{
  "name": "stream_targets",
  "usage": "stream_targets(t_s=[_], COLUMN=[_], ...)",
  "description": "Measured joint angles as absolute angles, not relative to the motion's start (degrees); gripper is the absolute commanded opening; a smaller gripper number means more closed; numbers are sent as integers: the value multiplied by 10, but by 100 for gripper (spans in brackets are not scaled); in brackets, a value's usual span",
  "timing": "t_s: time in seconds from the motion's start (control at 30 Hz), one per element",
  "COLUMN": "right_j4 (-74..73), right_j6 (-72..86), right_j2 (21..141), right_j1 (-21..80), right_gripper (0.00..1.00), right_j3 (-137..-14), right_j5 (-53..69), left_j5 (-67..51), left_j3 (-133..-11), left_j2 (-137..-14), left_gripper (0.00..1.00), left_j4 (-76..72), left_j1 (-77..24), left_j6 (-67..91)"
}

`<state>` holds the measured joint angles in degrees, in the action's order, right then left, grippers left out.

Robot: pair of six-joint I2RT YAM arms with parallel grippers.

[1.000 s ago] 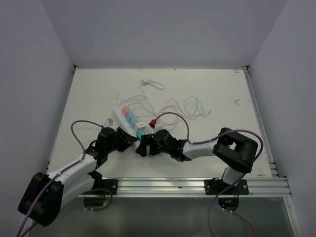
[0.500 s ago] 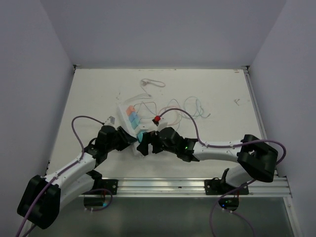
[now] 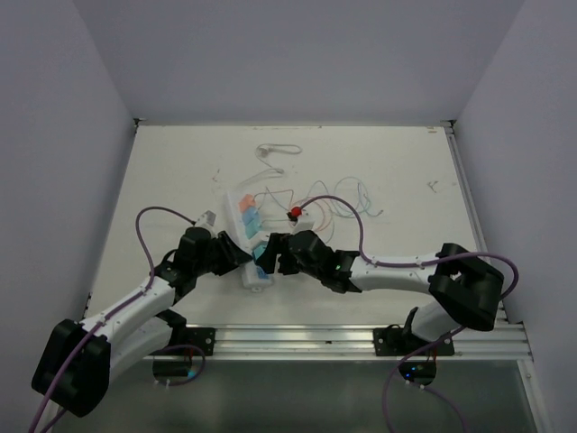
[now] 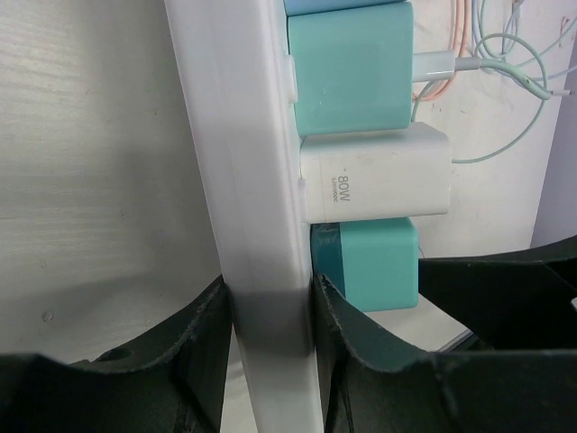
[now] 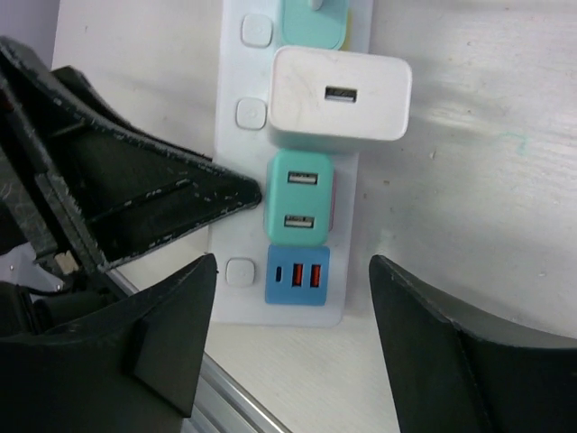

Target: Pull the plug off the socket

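Left gripper (image 4: 270, 294) clamps the socket (image 4: 243, 135).
Right gripper (image 5: 293, 262) gapes wide, holding nothing; teal plug (image 5: 299, 209) sits just beyond its fingertips.

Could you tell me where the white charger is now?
In the right wrist view, the white charger sits plugged into the socket, between two teal plugs.

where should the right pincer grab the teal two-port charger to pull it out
Grip the teal charger by its two free side faces, across the strip, coming in at a slant. The white charger and blue block crowd its other sides. The open right pincer is lined up that way; the left pincer pins the strip.
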<state>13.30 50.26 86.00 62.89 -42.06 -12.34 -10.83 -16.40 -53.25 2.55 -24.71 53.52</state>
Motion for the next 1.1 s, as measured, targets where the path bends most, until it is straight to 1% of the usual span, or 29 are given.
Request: stream_targets(t_s=[0.17, 0.43, 0.63, 0.83, 0.9, 1.0, 1.03, 1.07, 1.1], right_j4=[141, 141, 142, 142, 144, 146, 146, 147, 151], right_j6=[530, 541, 545, 551, 553, 557, 557, 557, 558], right_j2=[890, 939, 957, 960, 960, 960, 960, 960, 960], right_j1=[607, 591, 591, 587, 586, 585, 584, 584, 583], right_gripper=[65, 60, 52, 37, 34, 24, 16, 12, 5], right_j3=[-432, -472, -491, -487, -483, -482, -482, -481, -478], right_j5=[-122, -92, -58, -48, -48, -45, -44, -44, -43], left_j5=[-114, -119, -120, -121, -121, -121, -121, -120, -120], left_j3=[-166, -167, -171, -174, -174, -174, -174, -174, -174], left_j2=[-534, -535, -539, -543, -543, -543, -543, -543, -542], left_gripper=[0, 0, 0, 0, 0, 0, 0, 0, 0], left_j4=[26, 27, 30, 34, 34, 36, 36, 36, 37], left_j1=[-247, -247, -247, -246, -246, -245, -245, -245, -245], left_j6=[527, 517, 513, 513, 513, 513, 513, 513, 514])
